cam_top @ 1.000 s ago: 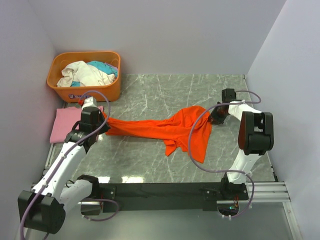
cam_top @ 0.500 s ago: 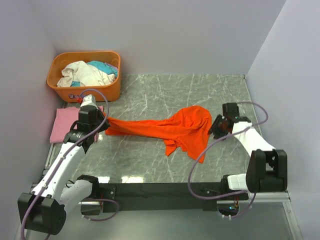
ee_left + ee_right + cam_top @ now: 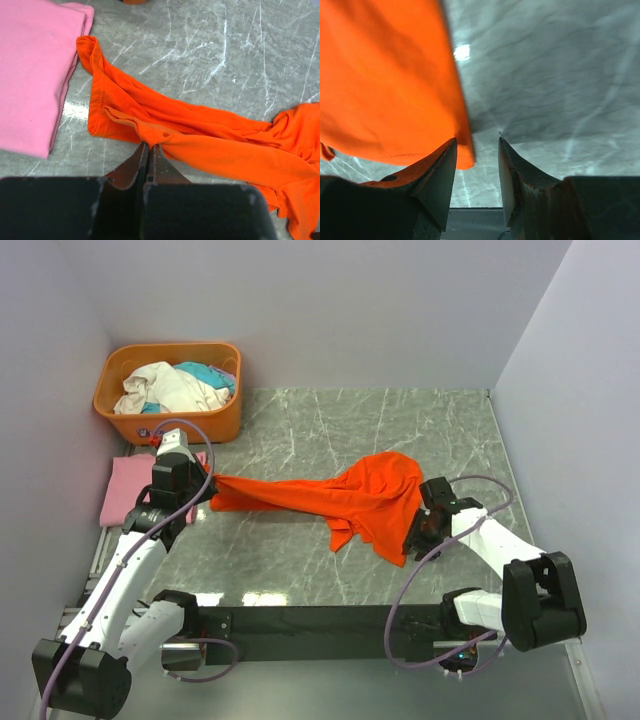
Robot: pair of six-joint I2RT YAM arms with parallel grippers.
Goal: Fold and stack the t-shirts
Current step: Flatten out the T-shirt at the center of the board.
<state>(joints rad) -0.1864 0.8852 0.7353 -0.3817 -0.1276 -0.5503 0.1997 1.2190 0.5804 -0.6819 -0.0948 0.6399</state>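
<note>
The orange-red t-shirt [image 3: 340, 502] lies stretched across the marble table, bunched into a rope on its left and spread wider on its right. My left gripper [image 3: 210, 483] is shut on its left end, pinching a fold [image 3: 150, 135] between the fingertips. The pink t-shirt [image 3: 128, 487] lies folded flat at the table's left edge, also seen in the left wrist view [image 3: 30, 70]. My right gripper [image 3: 415, 532] is open at the shirt's lower right corner [image 3: 465, 157], which hangs just in front of the left finger; nothing is gripped.
An orange plastic basket [image 3: 168, 421] with white and teal clothes stands at the back left. Grey walls close in the left, back and right. The black rail [image 3: 330, 620] with both arm bases runs along the near edge.
My right arm has swung from the shirt's upper right edge down to its lower right corner, with the jaws now apart. The left gripper kept its hold and shifted slightly.
</note>
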